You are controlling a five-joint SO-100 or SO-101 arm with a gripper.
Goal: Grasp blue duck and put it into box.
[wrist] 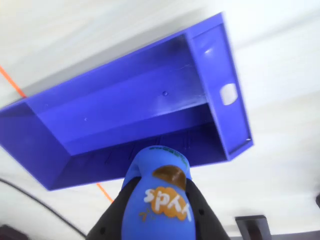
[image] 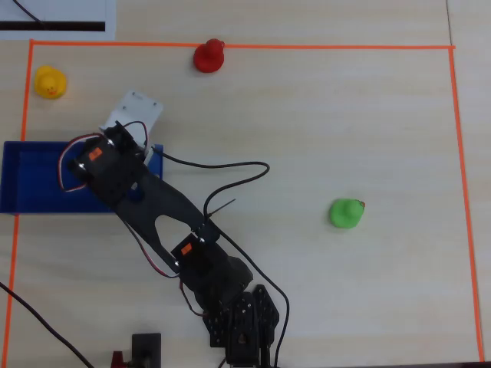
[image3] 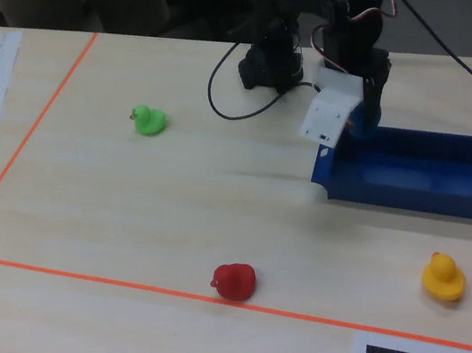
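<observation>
While the arm reached out over the end of the box, the jaws were clenched on the duck, which filled the lower middle of the wrist view with its blue body, an orange patch and white lettering facing the camera. Dark jaws stood on either side of it. Beyond the duck, that view looked straight into the box, whose floor was bare, with a small white mark on one end wall. From overhead, the box lay at the left edge of the bench, partly under the arm, and the duck itself could hardly be made out there. The fixed view put the gripper just above the near end of the box, not inside it. By this showing the grasp and the carry looked done; what remained was to open the jaws so the duck would drop in, perhaps after moving a little farther over the floor. A green duck, a red duck and a yellow duck sat well apart on the bench.
</observation>
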